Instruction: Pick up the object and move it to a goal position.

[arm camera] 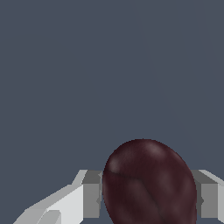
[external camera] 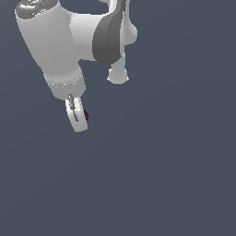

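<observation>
the dark red ball [arm camera: 148, 183] sits between the two fingers [arm camera: 91, 194] of the white claw [arm camera: 146, 197], which is clenched on it, one grey pad pressed to each side. in the exterior view the ball [external camera: 86, 115] shows only as a small maroon spot at the right edge of the claw [external camera: 79, 117], near its tip. the claw hangs below the white arm [external camera: 50, 46] in the upper left of the exterior view. behind everything lies a plain, even slate-blue ground [external camera: 175, 175]; whether it is a bench or backdrop cannot be told.
</observation>
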You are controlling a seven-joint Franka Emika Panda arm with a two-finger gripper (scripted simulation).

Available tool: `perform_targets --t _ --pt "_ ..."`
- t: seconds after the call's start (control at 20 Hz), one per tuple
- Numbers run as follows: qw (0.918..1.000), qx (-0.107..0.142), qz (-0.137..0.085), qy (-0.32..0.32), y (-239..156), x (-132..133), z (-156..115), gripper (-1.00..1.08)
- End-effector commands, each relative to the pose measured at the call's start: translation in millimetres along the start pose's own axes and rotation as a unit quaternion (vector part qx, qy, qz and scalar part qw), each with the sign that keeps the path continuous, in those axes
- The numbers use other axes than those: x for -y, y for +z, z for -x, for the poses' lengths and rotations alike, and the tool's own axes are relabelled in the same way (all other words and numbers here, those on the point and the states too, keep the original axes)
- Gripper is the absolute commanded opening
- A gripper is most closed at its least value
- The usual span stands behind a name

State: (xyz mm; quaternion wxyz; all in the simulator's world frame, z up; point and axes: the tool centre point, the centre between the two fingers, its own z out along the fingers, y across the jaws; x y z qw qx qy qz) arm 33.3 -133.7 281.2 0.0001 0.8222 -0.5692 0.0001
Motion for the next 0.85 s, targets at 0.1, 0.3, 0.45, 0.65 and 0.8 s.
perform_targets --t 0.1,0.3,0.45,0.65,0.8 --pt "1.0 0.0 0.0 -0.001 -38 -5 -13 -1.0" --pt "1.0 0.0 0.0 -0.001 -61 -7 -21 -1.0" --pt "1.0 0.0 0.0 -0.001 -72 -8 -25 -1.0" --pt "1.0 0.0 0.0 -0.001 -79 -8 -28 -1.0" --pt "1.0 0.0 0.0 -0.002 -80 -7 -29 -1.0"
